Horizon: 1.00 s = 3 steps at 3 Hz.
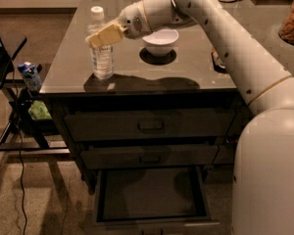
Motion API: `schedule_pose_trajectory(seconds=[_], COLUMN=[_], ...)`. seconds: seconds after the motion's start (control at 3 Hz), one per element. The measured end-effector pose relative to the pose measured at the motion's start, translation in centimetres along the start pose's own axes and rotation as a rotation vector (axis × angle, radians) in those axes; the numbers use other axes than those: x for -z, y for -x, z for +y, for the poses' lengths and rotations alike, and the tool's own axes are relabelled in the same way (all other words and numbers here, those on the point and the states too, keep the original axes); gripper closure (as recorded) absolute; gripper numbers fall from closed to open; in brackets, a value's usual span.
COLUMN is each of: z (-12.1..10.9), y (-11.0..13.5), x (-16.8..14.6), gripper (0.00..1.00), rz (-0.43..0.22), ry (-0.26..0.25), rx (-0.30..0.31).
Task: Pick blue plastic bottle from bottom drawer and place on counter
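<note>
The blue plastic bottle (pixel 102 58), clear with a white cap, stands upright near the front left corner of the glossy grey counter (pixel 186 75). Its base is on or just above the surface. My gripper (pixel 104 35) reaches in from the right. Its pale yellow fingers (pixel 107 33) are opening around the bottle's upper part, just under the cap. The bottom drawer (pixel 152 192) is pulled open below, and its dark inside holds nothing. The two drawers above it are shut.
A white bowl (pixel 160 40) sits on the counter right of the bottle, under my arm. A small dark object (pixel 216 62) lies by the arm at the right. A bottle with a blue cap (pixel 29 75) and a green item (pixel 38 110) sit on the black side stand at the left.
</note>
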<state>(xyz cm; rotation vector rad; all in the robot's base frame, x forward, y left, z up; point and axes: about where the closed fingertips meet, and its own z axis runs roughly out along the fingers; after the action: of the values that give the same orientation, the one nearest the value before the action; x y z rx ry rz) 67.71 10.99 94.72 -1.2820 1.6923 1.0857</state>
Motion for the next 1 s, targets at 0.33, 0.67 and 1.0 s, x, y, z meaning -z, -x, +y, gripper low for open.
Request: schedule_pose_trajectory(seconds=[0.33, 0.67, 1.0], z=[0.00, 0.00, 0.00], y=[0.00, 0.00, 0.00], x=[0.00, -0.01, -0.01], gripper=[0.59, 0.36, 0.12], rz=[0.000, 0.000, 0.000], ry=[0.000, 0.000, 0.000], rx=[0.000, 0.000, 0.000])
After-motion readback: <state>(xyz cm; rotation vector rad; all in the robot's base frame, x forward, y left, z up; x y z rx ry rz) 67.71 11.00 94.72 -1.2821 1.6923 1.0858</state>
